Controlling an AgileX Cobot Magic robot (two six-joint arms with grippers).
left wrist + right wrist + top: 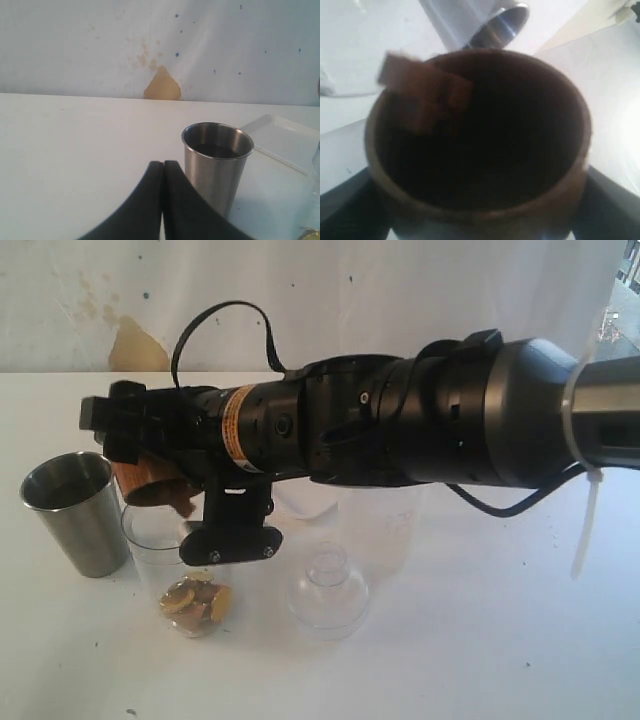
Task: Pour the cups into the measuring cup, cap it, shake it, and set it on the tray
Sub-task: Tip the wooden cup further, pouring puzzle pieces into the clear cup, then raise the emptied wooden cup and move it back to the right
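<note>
Right tool (pixel 480 217), spread wide, clasps the small rounded brown wooden cup (pixel 480 150) by its sides; we judge it light, rigid, grippy. Left tool (pixel 163 175) closed, empty.

wooden cup (pixel 480 145): brown | tumbler (pixel 75 510): silver-grey | tray (pixel 280 142): apparently white

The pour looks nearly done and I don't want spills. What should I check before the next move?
1. Right gripper holds the wooden cup: ok.
2. Wooden cup tipped over the measuring cup: ok.
3. Wooden cup empty: not ok, brown pieces at its rim.
4. Steel tumbler upright: ok.
5. Left gripper open for the tumbler: not ok, shut.
6. Dome cap off the measuring cup: ok.
</note>
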